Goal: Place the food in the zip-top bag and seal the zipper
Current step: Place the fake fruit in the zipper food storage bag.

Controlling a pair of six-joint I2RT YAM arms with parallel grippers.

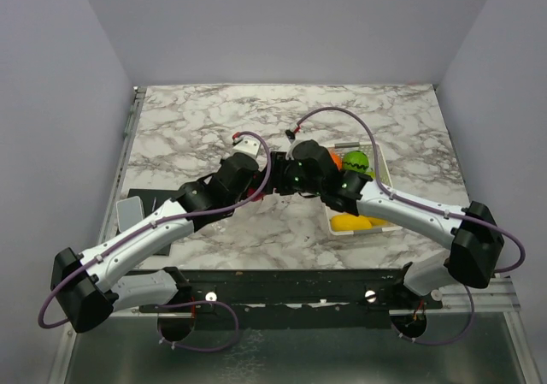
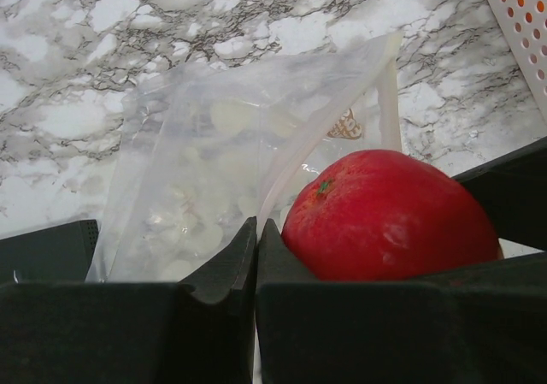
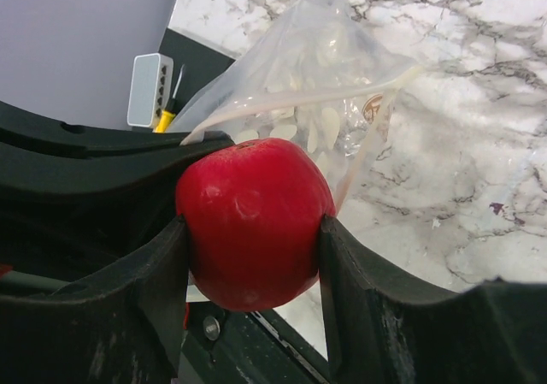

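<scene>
Closest in the left wrist view, the black fingers (image 2: 218, 273) of the left end effector (image 2: 256, 234) are pressed fully together. The mouth edge of the bag (image 2: 214, 162) runs down into the seam between them, so it looks pinched there. That bag is see-through with small white dots, and it hangs raised above the marble surface (image 1: 214, 110), its pale zipper strip (image 2: 389, 102) standing along the open side. Just right of the closed fingers, a glossy red fruit (image 2: 385, 217) sits at the bag's mouth; whether it has passed the edge cannot be told. It is clamped by the right end effector (image 3: 254, 239), one finger (image 3: 162, 273) against each side. Further right, a white tray (image 1: 381, 168) rests on the surface, holding an orange fruit (image 1: 335, 157), a striped green ball (image 1: 356, 163) and yellow pieces (image 1: 355, 223).
</scene>
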